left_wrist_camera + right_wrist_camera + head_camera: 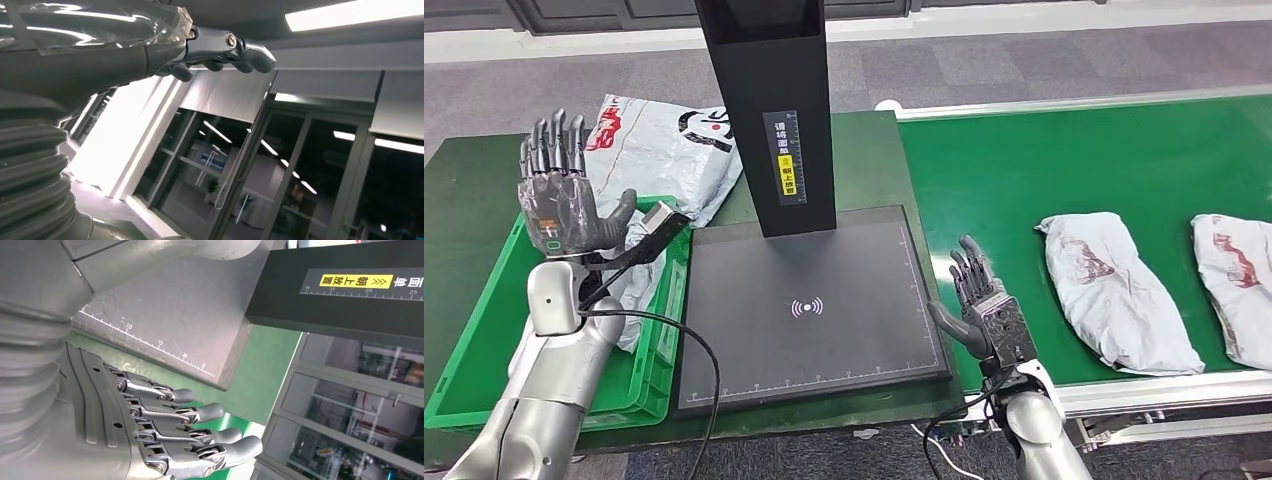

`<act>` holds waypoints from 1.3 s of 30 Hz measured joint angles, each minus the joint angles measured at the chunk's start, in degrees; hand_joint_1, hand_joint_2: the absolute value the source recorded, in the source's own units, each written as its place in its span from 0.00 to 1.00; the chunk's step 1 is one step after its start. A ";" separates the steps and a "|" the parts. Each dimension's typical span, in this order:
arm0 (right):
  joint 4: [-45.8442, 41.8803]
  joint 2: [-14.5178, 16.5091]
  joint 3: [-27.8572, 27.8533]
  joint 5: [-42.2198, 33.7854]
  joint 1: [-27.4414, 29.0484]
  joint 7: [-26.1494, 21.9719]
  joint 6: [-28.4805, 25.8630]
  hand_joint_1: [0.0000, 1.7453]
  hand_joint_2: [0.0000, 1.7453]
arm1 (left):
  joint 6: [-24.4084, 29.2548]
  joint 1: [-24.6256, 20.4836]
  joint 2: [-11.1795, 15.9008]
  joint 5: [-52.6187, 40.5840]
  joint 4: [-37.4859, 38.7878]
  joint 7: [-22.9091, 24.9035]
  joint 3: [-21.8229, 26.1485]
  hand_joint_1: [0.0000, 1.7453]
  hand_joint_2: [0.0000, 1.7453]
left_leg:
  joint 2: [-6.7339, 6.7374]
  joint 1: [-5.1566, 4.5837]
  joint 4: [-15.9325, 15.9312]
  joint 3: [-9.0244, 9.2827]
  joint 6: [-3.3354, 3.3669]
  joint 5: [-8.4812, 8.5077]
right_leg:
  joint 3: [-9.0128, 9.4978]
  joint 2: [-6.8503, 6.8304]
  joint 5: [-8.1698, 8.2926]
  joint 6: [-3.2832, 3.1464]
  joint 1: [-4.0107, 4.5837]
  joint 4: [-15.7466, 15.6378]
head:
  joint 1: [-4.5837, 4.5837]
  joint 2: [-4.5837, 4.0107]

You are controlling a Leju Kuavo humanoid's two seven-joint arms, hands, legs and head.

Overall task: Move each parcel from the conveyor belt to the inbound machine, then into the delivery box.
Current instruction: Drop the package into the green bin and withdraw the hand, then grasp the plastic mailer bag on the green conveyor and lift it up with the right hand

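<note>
One parcel lies in the green delivery box beside my raised, spread, empty left hand; two parcels wait on the conveyor belt. The nearer parcel lies just past my open, empty right hand, long axis running diagonally away across the belt

Green conveyor belt, white parcels
</note>
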 joint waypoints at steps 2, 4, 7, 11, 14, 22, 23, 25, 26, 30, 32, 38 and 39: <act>0.00 0.00 0.00 0.01 -0.01 0.00 0.00 0.00 1.00 | -0.01 0.12 -0.36 0.15 -0.79 -0.45 0.97 0.00 1.00 | 0.00 0.00 0.00 0.00 0.00 0.00 | 0.00 0.00 0.00 0.00 0.01 0.00 | 0.00 0.00; 0.00 0.00 0.00 0.01 -0.01 0.00 0.00 0.00 1.00 | 0.00 0.18 -0.51 0.17 -1.14 -0.53 1.40 0.00 1.00 | 0.00 0.00 0.00 0.00 -0.01 0.00 | 0.00 0.00 0.00 0.00 0.01 0.00 | 0.00 0.00; 0.00 0.00 0.00 0.01 -0.01 0.00 0.00 0.00 1.00 | 0.00 0.18 -0.52 0.17 -1.18 -0.54 1.45 0.00 1.00 | 0.00 0.00 0.00 0.00 -0.01 0.00 | 0.00 0.00 0.00 0.00 0.01 0.00 | 0.00 0.00; 0.00 0.00 0.00 0.01 -0.01 0.00 0.00 0.00 1.00 | 0.00 0.23 -0.60 0.17 -1.35 -0.58 1.61 0.00 1.00 | 0.00 0.00 0.00 0.00 -0.01 0.00 | 0.00 0.00 0.00 0.00 0.01 0.00 | 0.00 0.00; 0.00 0.00 0.00 0.02 -0.03 -0.01 -0.01 0.00 1.00 | -0.01 0.46 -0.97 0.50 -2.09 -0.86 2.48 0.00 1.00 | 0.00 0.00 0.00 0.00 -0.01 0.00 | 0.00 0.00 0.00 0.00 0.01 0.01 | 0.00 0.00; 0.02 -0.13 -1.95 3.13 -0.04 -0.39 -2.39 0.00 1.00 | -15.31 0.30 -4.03 35.69 0.73 -12.90 0.75 0.00 1.00 | 0.01 -0.01 0.01 0.01 0.01 0.01 | 0.00 0.01 0.01 0.02 -0.04 0.00 | 0.00 0.00; 0.03 -0.13 -2.03 3.54 -0.04 -0.40 -2.62 0.00 1.00 | -16.68 0.31 -4.18 37.34 0.88 -13.43 0.46 0.00 1.00 | 0.03 -0.02 0.01 0.01 0.01 0.00 | -0.01 0.03 0.01 0.02 -0.04 0.00 | 0.00 0.00; 0.11 -0.16 -2.30 4.78 -0.12 -0.39 -3.49 0.00 1.00 | -22.17 0.49 -4.64 43.34 1.10 -15.49 -0.15 0.00 1.00 | 0.04 -0.04 0.01 0.02 0.01 -0.01 | -0.02 0.05 0.01 0.02 -0.05 -0.01 | 0.00 0.00; 0.22 -0.17 -2.54 5.45 -0.22 -0.35 -4.07 0.00 1.00 | -25.26 0.69 -4.96 46.88 1.19 -16.73 -0.47 0.00 1.00 | 0.04 -0.05 0.01 0.02 0.02 -0.01 | -0.02 0.05 0.01 0.02 -0.05 -0.01 | 0.00 0.00; 2.00 -0.72 -4.38 10.84 -1.72 0.09 -9.19 0.00 1.00 | -30.29 1.67 -7.66 55.79 2.83 -21.06 -2.76 0.00 1.00 | -0.07 -0.07 0.01 -0.01 0.03 -0.01 | -0.02 -0.07 0.01 0.03 -0.06 -0.02 | 0.00 0.00; 3.77 -1.22 -5.51 15.00 -3.10 0.23 -13.17 0.00 1.00 | -29.88 1.80 -9.67 57.74 4.50 -22.76 -4.83 0.00 1.00 | -0.12 -0.08 0.02 -0.03 0.05 -0.01 | 0.01 -0.12 0.02 0.05 -0.10 -0.02 | 0.00 0.00; 11.84 -2.50 -8.02 24.61 -7.89 0.90 -22.37 0.00 1.00 | -27.51 1.78 -14.71 63.10 8.47 -24.69 -10.42 0.00 1.00 | -0.01 -0.17 0.07 -0.01 0.16 -0.08 | 0.01 -0.04 0.09 0.15 -0.20 -0.03 | 0.01 0.00; 13.80 -2.69 -8.27 26.01 -9.01 1.15 -23.87 0.00 1.00 | -27.10 1.74 -15.27 63.99 9.14 -25.07 -11.15 0.00 1.00 | 0.00 -0.17 0.07 -0.01 0.17 -0.07 | 0.01 -0.03 0.09 0.15 -0.20 -0.03 | 0.00 0.00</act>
